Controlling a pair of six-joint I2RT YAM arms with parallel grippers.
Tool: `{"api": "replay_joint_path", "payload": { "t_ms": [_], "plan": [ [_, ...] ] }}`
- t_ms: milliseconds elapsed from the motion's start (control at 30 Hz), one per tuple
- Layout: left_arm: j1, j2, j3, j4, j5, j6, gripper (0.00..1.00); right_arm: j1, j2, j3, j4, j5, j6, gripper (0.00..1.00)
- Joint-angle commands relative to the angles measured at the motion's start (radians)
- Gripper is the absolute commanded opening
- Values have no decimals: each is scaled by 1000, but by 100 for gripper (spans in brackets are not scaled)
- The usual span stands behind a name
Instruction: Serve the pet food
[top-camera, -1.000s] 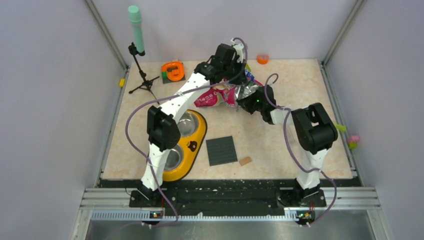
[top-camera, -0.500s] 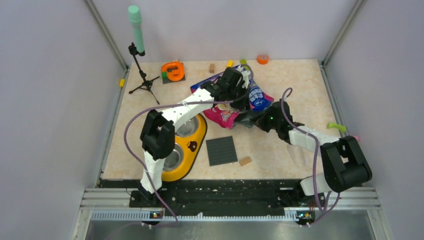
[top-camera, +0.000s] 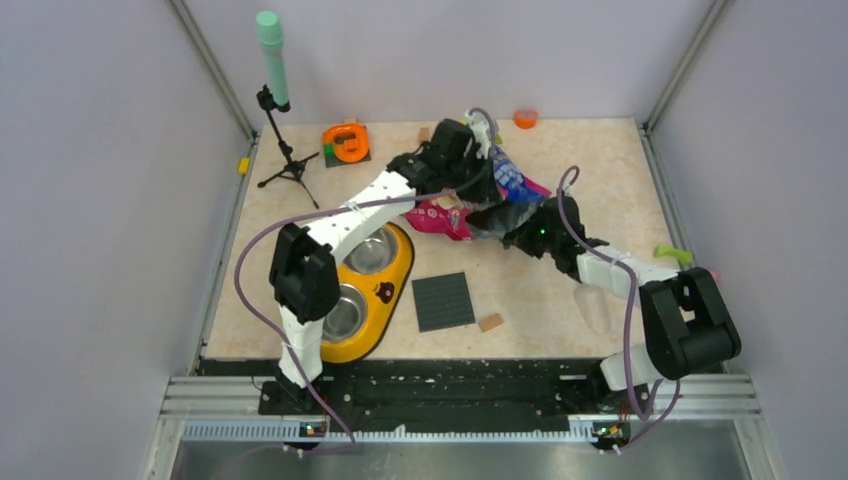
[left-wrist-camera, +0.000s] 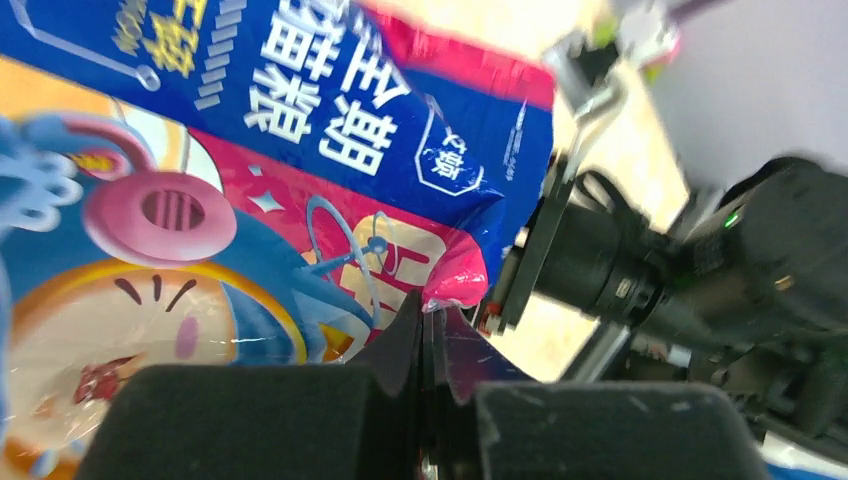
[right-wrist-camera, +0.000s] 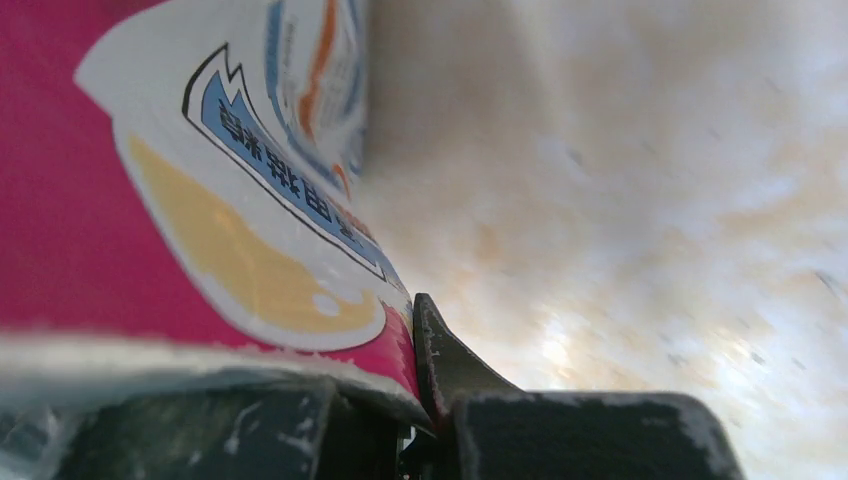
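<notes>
The pet food bag (top-camera: 508, 182), glossy blue and pink with a cartoon cat on it, sits crumpled between your two arms at the far middle of the table (top-camera: 610, 170), beyond and to the right of the yellow feeder (top-camera: 403, 268). No kibble shows, only the bag. Your left gripper (left-wrist-camera: 425, 318) has its fingers pressed together with no gap you can see, and the bag's pink lower edge comes right down to their tips, so it reads as a pinch on the foil. Your right gripper (right-wrist-camera: 413, 330) is likewise fully closed, with the bag's pink rim clamped between its fingers and the pale table blurred behind. From above, the right arm reaches the bag from the near right and the left arm from the left. You cannot tell whether the bag's underside touches the table. The feeder's two steel bowls (top-camera: 372, 250) lie near the bag's pink end but apart from it. A dark square mat (top-camera: 443, 301) and a small tan block (top-camera: 490, 322) lie nearer you.
</notes>
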Motion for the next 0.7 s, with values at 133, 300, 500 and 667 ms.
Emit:
{"api": "replay_joint_path", "payload": {
  "t_ms": [133, 300, 500, 667],
  "plan": [
    [-17, -14, -26, -21, 32, -58, 0, -13, -6, 136, -83, 47, -114, 0],
    [-16, -31, 156, -121, -101, 22, 0, -13, -37, 231, -100, 51, -144, 0],
    [-17, -63, -145, 15, -20, -80, 0, -24, 1, -45, -18, 106, -153, 0],
    [-16, -34, 31, -102, -35, 3, 0, -57, 20, 125, -57, 55, -173, 0]
  ]
}}
